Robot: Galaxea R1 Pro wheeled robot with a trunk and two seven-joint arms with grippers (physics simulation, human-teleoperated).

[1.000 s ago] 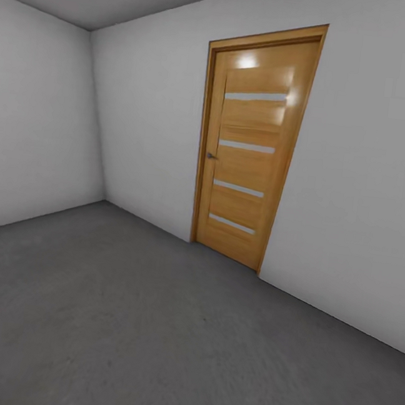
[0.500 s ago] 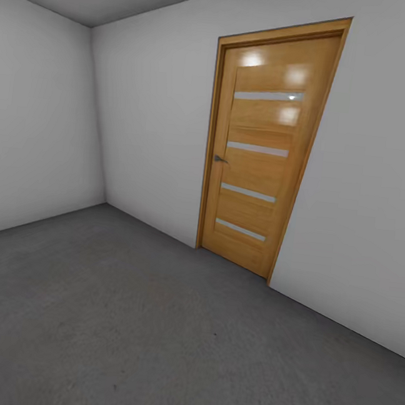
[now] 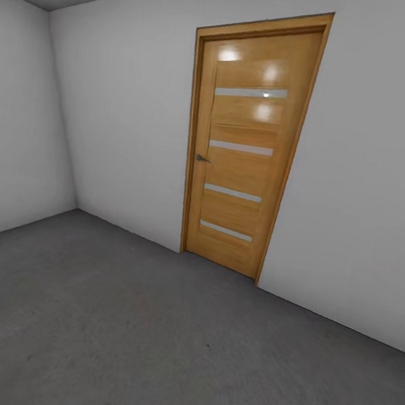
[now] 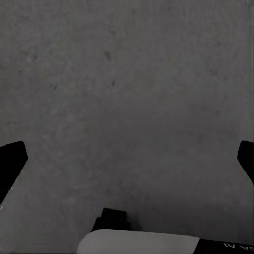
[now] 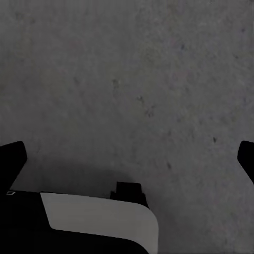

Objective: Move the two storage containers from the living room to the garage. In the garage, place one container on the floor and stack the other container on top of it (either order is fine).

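The two storage containers are out of view. I am in a bare room with pale grey walls (image 3: 123,124) and a dark grey speckled concrete floor (image 3: 148,347). My left gripper (image 4: 129,159) hangs open over the floor (image 4: 127,79), its black fingertips (image 4: 11,161) spread wide with nothing between them. My right gripper (image 5: 129,159) is open too, above the same floor (image 5: 137,79) and holding nothing.
A closed light-wood door (image 3: 243,150) with several pale horizontal strips and a small handle (image 3: 201,158) stands in the wall ahead. The room's corner (image 3: 56,104) lies at the far left. Bare concrete stretches between me and the door.
The whole head view has shifted: the door and the room corner now sit further left in the picture and slightly nearer, so the camera has moved. Nothing in the room has moved.
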